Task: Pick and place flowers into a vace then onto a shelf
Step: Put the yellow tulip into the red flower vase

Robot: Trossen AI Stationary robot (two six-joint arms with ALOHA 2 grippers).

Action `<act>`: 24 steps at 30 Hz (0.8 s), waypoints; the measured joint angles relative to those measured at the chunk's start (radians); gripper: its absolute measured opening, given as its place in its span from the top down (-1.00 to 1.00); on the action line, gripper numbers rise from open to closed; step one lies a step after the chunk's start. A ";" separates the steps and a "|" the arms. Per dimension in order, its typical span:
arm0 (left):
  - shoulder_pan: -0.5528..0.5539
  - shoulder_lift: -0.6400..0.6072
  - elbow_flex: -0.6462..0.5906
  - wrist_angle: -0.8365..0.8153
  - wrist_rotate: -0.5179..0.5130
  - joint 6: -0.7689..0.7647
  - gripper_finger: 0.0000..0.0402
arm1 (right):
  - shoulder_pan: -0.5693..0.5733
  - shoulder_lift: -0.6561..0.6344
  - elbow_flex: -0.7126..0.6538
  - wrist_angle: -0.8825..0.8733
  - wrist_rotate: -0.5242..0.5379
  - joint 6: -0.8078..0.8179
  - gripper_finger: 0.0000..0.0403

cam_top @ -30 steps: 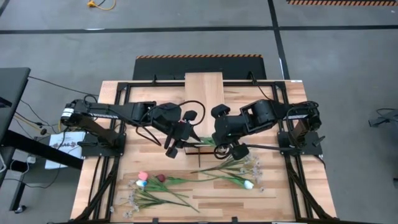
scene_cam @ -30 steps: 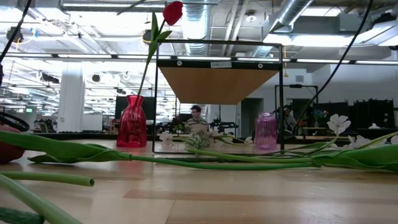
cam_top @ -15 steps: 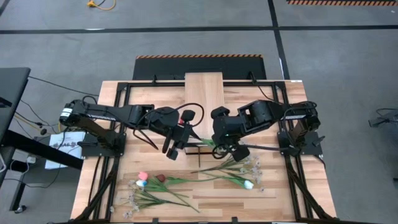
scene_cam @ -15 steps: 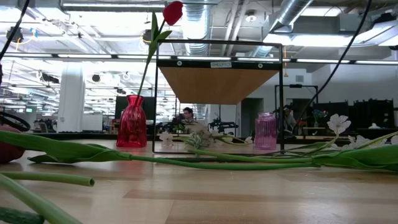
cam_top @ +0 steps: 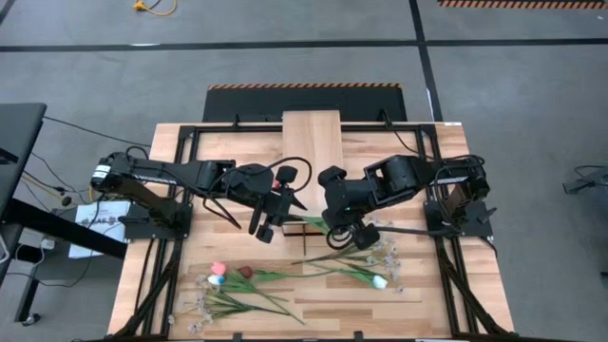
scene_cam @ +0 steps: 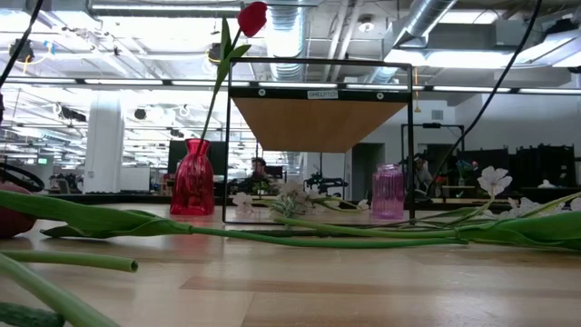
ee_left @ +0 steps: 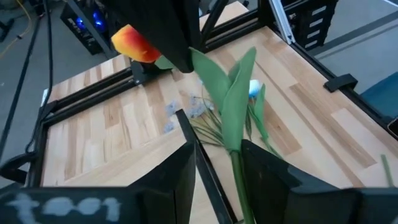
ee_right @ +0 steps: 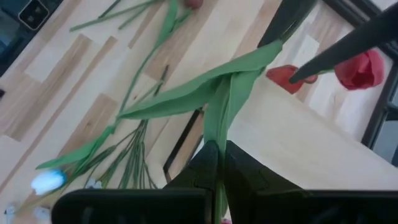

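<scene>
An orange-red tulip (ee_left: 134,45) with long green leaves (cam_top: 309,220) hangs in the air over the near end of the shelf (cam_top: 313,142), a light-wood plank on a thin black frame. My right gripper (ee_right: 216,152) (cam_top: 334,228) is shut on its stem. My left gripper (ee_left: 217,149) (cam_top: 269,226) is open and faces it from the table's left, one finger on either side of the stem's lower part (ee_left: 236,168). A red vase (scene_cam: 192,177) holding a red tulip (scene_cam: 252,16) and a purple vase (scene_cam: 388,191) stand on the table. My right gripper pinches the tulip's green stem (ee_right: 214,134) between its two fingers, just below the flower head. The fingers point mostly down, tilted a little toward the table's left, across the stem. The tulip is lifted clear, about level, with its leaves (ee_right: 236,74) reaching toward the left gripper. My left gripper: the stem runs close beside one finger (ee_left: 264,171); whether they touch I cannot tell.
Several more tulips (cam_top: 233,273) and pale blossom sprays (cam_top: 380,255) lie on the near part of the slatted tabletop, with long stems (scene_cam: 272,238) across it. The shelf's black frame (ee_left: 202,165) runs right under the left gripper. A person shows in the room beyond.
My right gripper has moved a little toward the table's near side, carrying the tulip with it. Both grippers keep their finger gaps.
</scene>
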 joint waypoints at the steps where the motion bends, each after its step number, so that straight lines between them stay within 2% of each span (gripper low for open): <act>1: 0.000 0.000 0.000 -0.003 0.000 0.000 0.44 | 0.000 0.000 0.000 0.010 0.000 -0.001 0.95; 12: 0.000 0.000 0.000 -0.001 -0.009 0.000 0.46 | 0.000 0.000 0.000 0.021 -0.001 -0.004 0.95; 15: 0.000 0.000 0.000 -0.001 -0.012 0.000 0.57 | 0.000 0.000 0.000 0.021 -0.001 -0.003 0.95; 21: 0.000 0.000 0.000 -0.003 -0.040 0.001 0.94 | 0.000 0.000 0.000 0.020 0.000 0.002 0.94; 24: 0.000 0.000 0.000 -0.006 -0.043 0.002 0.96 | -0.002 0.000 0.000 0.021 -0.002 0.024 0.87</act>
